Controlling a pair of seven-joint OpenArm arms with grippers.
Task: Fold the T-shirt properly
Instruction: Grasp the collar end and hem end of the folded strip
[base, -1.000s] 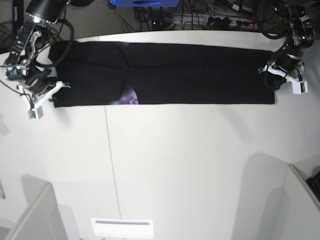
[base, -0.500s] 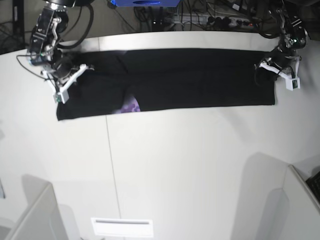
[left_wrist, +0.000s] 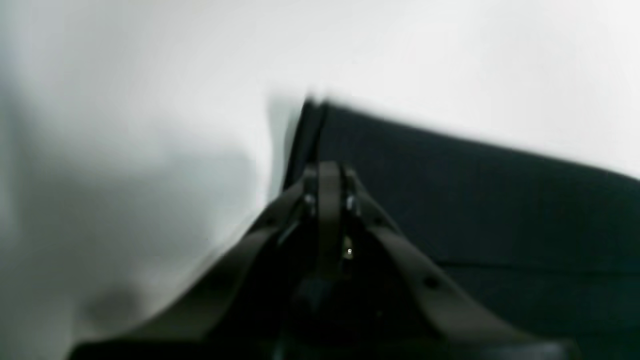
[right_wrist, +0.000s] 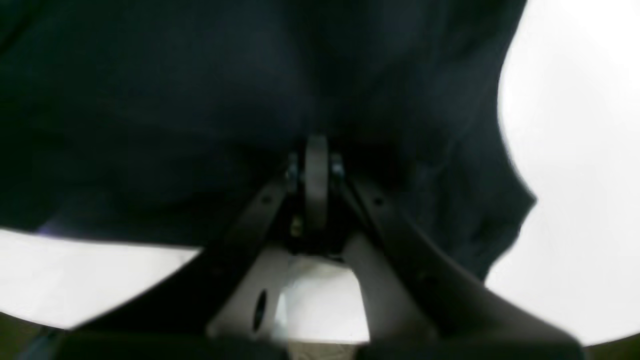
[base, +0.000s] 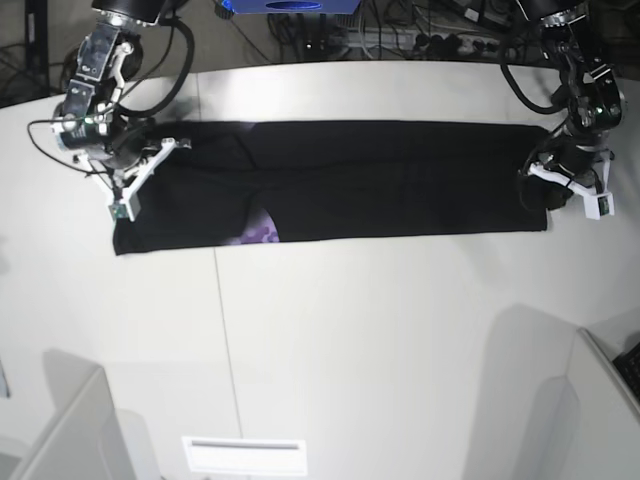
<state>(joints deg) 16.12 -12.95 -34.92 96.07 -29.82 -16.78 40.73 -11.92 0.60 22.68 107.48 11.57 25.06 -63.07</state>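
The black T-shirt lies folded into a long narrow strip across the far part of the white table. A bit of purple print peeks out at its front edge. My right gripper is shut on the strip's left end; in the right wrist view its closed jaws are buried in black cloth. My left gripper is shut on the strip's right end; in the blurred left wrist view its closed tip sits at the shirt's corner.
Cables and a power strip run behind the table's far edge. A table seam runs front to back. A white label lies at the front edge. Grey panels stand at the front left and front right.
Both grippers have moved toward the front of the table and the shirt strip has slid with them, away from the far edge. The strip stays stretched between them.
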